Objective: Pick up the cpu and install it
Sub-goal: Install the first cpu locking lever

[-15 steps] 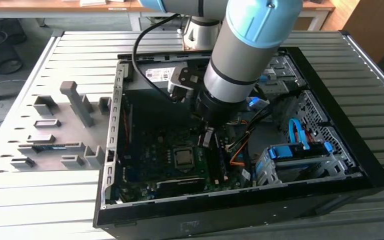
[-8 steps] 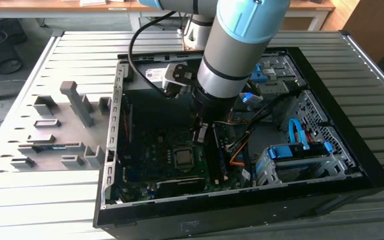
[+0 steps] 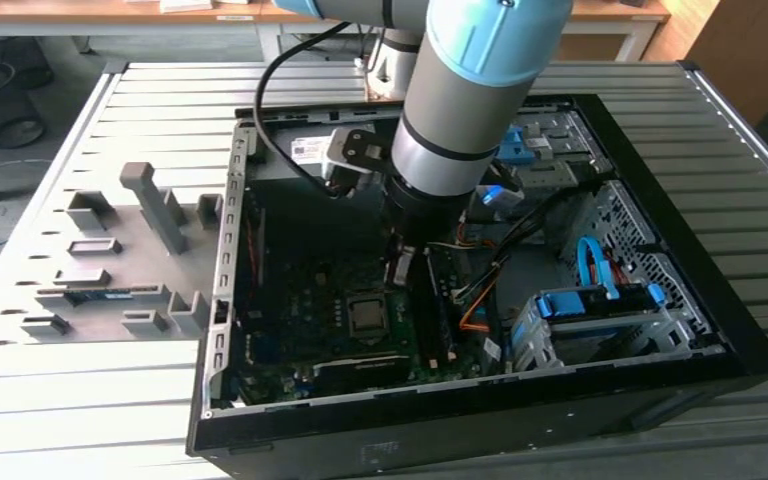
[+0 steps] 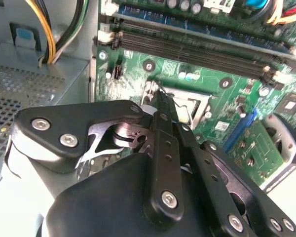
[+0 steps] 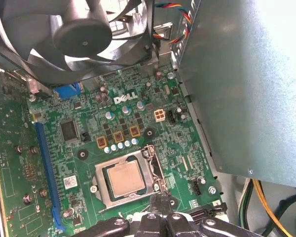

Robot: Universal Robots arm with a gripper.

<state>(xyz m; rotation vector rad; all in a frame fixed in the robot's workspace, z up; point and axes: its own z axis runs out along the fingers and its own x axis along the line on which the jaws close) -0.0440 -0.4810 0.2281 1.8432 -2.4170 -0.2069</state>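
**CPU seated in socket as gripper hangs at its edge**

We are looking into an open computer case (image 3: 744, 345) lying on its side, where the arm is reaching down over the green motherboard (image 5: 54, 163). The cpu (image 5: 125, 178), a small square chip with a dull silver top, is lying flat inside the socket frame (image 5: 99, 174), already set in place. In the first wrist view the gripper (image 5: 159, 200) is showing just beside the frame's edge, off to one side of the chip rather than above it. Its fingertips are sitting pressed close together with nothing between them. In the exterior view the cpu (image 3: 367, 312) is lying just below the arm's tip, toward the case's near wall. The grey power-supply box (image 5: 246, 84) is standing close by the socket.
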